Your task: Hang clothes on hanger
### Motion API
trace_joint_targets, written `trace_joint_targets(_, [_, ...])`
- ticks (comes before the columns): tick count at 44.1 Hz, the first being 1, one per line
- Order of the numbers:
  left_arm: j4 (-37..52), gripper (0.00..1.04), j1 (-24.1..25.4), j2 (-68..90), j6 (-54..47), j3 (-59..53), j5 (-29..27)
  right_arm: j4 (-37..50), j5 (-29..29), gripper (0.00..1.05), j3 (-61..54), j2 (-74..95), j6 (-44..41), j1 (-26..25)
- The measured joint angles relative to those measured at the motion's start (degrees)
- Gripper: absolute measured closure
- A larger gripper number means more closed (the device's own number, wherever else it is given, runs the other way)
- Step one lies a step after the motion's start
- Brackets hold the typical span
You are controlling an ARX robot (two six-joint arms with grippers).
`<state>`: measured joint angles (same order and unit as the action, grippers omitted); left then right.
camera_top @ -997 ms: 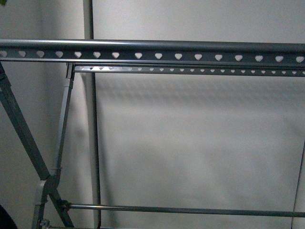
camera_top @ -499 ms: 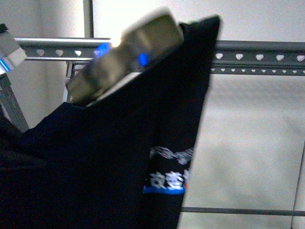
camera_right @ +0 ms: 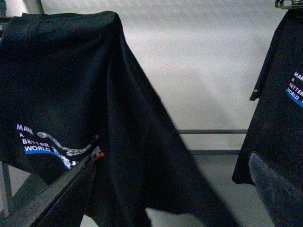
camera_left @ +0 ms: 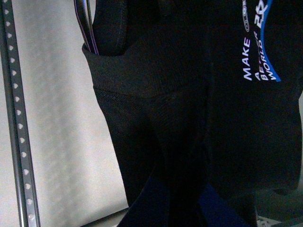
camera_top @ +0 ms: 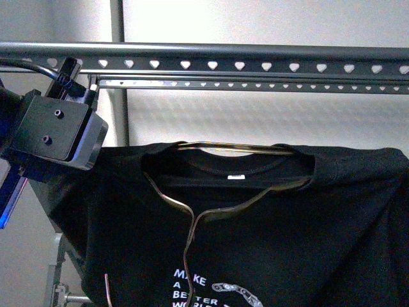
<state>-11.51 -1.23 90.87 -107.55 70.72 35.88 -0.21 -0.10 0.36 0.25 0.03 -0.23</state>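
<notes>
The black T-shirt (camera_top: 255, 230) hangs spread on a thin wire hanger (camera_top: 236, 148), just below the grey rack's top rail (camera_top: 255, 64) with its heart-shaped holes. White "MAKE A BETTER WORLD" print shows low on its front. My left arm's black wrist block (camera_top: 54, 131) is at the shirt's left shoulder. In the left wrist view the left gripper (camera_left: 173, 208) is shut on the shirt's fabric (camera_left: 156, 109), its jaws mostly buried in it. My right gripper (camera_right: 170, 161) is open, with the shirt (camera_right: 71, 94) draped close in front of it.
A second black garment (camera_right: 284, 99) with the same print hangs at one side of the right wrist view. The rack's second, lower rail (camera_top: 255, 85) runs behind the top one. A slanted leg and crossbar (camera_top: 61, 281) stand at lower left, against a pale wall.
A second ago the rack stood bare. Half a second ago the arm and shirt swept up in a blur. Now the shirt hangs spread below the rail.
</notes>
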Motion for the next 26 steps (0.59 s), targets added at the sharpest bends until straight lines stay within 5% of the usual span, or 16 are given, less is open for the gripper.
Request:
trace_joint_targets(11, [0.00,1.00,0.00,0.00,-1.03,0.00,-0.35,-0.02,-0.09,0.07,0.00,0.00,0.00,0.00])
trace_joint_targets(18, [0.00,1.00,0.09,0.00,-1.07,0.00,-0.39,2.47,-35.08,0.07,6.49,16.22,-11.15,-15.41])
trace_joint_targets(22, [0.00,1.00,-0.11,0.00,-1.25,0.00,-0.33,11.61,-46.03,0.07,12.13,27.74,-24.50,-20.46])
trace_joint_targets(26, [0.00,1.00,0.11,0.00,-1.42,0.00,-0.37,13.88,-53.51,0.07,18.14,37.07,-42.40,-19.80])
